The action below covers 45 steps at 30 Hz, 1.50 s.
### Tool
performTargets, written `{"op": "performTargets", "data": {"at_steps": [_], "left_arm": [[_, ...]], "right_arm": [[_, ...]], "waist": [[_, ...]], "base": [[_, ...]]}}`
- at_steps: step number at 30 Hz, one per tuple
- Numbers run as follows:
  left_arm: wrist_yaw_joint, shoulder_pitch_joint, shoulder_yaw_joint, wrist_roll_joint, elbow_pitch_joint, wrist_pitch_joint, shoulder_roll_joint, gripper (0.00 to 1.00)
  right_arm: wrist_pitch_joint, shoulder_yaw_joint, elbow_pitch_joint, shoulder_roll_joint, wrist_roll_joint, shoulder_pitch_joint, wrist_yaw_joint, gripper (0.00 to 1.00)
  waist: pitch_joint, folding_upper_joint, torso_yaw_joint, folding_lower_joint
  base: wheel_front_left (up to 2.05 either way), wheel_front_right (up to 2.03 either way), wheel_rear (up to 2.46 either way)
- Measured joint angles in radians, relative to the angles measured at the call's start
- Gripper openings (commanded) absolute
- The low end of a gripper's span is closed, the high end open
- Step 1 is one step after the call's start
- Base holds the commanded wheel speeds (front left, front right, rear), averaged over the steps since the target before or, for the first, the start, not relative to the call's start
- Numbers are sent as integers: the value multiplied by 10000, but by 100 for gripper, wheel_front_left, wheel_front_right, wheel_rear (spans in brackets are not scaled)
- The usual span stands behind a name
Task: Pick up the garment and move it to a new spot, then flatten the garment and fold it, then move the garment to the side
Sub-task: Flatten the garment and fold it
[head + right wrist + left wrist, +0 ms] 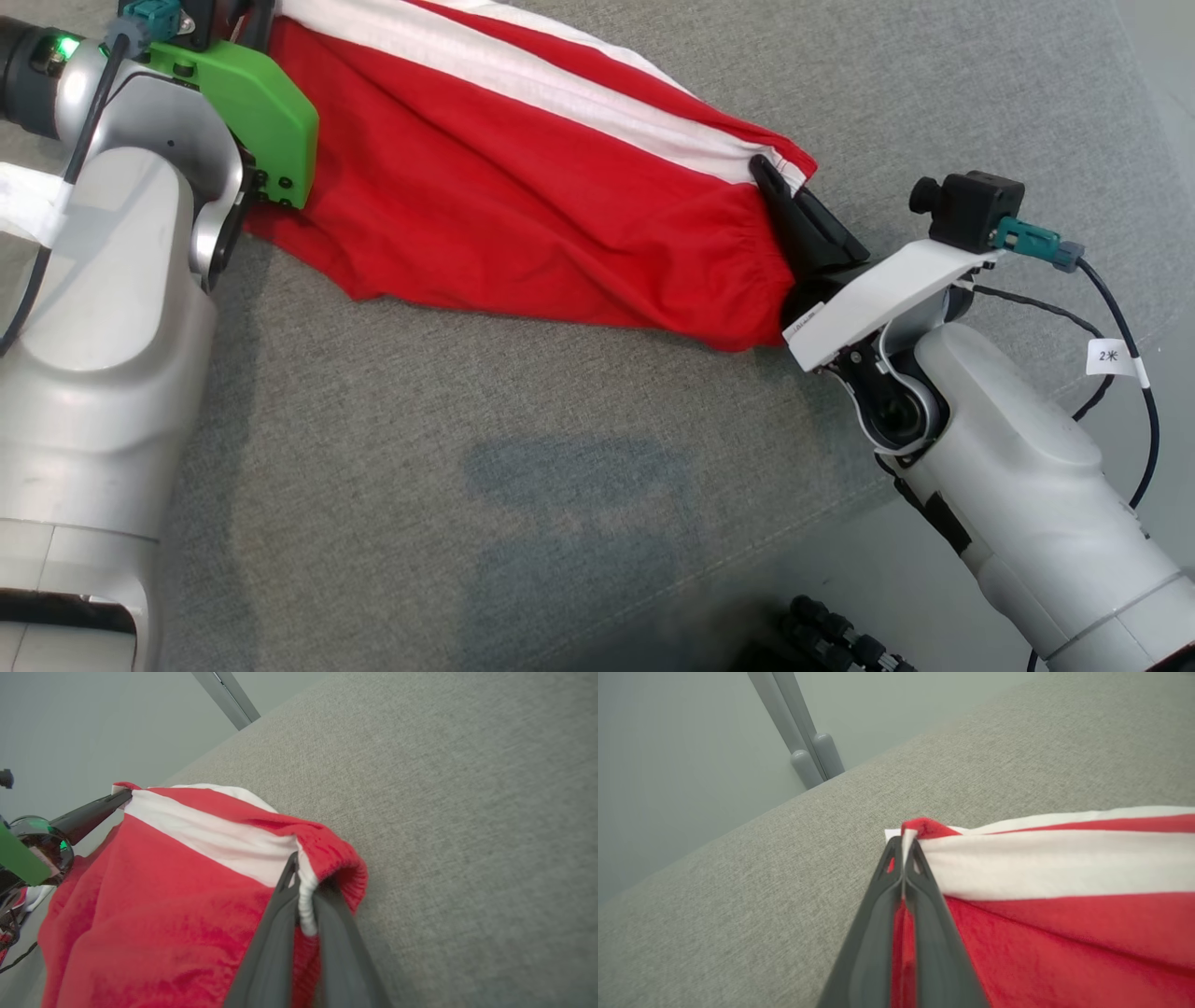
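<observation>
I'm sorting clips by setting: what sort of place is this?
Likely a robot lab or test room, not a home: a plain grey fabric-covered work surface, bare pale floor beside it, and grey metal posts beyond.

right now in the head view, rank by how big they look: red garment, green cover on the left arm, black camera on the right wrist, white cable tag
1. red garment, by far largest
2. green cover
3. black camera
4. white cable tag
Apparent size only; no two look alike.
</observation>
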State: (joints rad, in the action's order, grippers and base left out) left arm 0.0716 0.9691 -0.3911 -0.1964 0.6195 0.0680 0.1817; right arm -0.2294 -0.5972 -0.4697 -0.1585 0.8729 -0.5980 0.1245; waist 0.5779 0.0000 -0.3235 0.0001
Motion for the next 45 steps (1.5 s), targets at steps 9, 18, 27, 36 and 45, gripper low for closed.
{"op": "performTargets", "data": {"at_steps": [9,18,27,36,45], "left_arm": [[75,328,-69,4,811,-617,-301,100],[138,341,-69,-105,1634,-963,-512,100],[211,-375,-48,-520,2566,-1047,-1045,100],[150,-614,282,-748,3388,-428,-644,100],[150,-559,336,-955,3764,-123,-761,100]], "right_arm": [[-92,-71,-380,-194,-100,-112,0,100],[-165,58,-548,-961,-305,-16,0,100],[-180,686,-594,-1271,-293,862,-2,100],[-211,761,234,-1208,-654,964,-2,100],[-224,1164,780,-1229,-842,1192,-2,100]], "waist": [[-282,0,122,0],[-828,0,356,0],[-1555,0,694,-1],[-1969,0,534,-1],[-1925,0,-10,-1]], "base": [[0,0,0],[0,0,0],[0,0,0],[0,0,0],[0,0,0]]}}
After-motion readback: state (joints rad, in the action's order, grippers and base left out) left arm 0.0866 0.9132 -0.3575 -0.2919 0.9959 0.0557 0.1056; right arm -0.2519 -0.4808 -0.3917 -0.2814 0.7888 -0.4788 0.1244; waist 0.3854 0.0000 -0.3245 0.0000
